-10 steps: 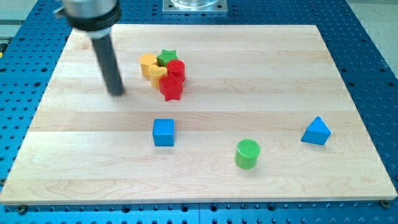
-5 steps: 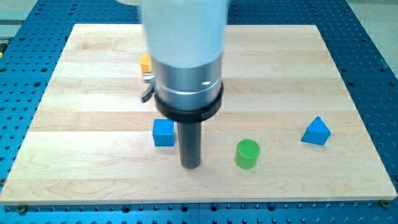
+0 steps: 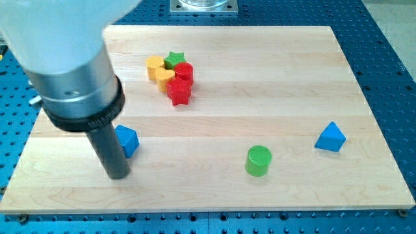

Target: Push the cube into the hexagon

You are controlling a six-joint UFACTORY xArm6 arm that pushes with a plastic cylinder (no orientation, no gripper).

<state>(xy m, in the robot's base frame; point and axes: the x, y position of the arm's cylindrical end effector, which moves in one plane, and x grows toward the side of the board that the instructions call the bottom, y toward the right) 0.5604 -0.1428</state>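
Note:
The blue cube (image 3: 128, 140) sits at the board's lower left, turned a little. My tip (image 3: 118, 174) rests on the board just below and left of it, and the dark rod covers the cube's left edge. The yellow hexagon (image 3: 155, 64) lies at the view's upper middle, well above and right of the cube. It is at the left end of a tight cluster with a green star (image 3: 174, 59), a red block (image 3: 185, 71), a yellow heart-like block (image 3: 166, 78) and a red star (image 3: 179, 92).
A green cylinder (image 3: 259, 160) stands at the lower middle. A blue triangular block (image 3: 330, 137) lies at the right. The wooden board (image 3: 273, 78) rests on a blue perforated table. The arm's large body hides the board's upper left corner.
My tip swung from the upper left down to the cube's right, then swept left. The blue cube slid left by about a cube's width and more, and rotated. The other blocks stayed put.

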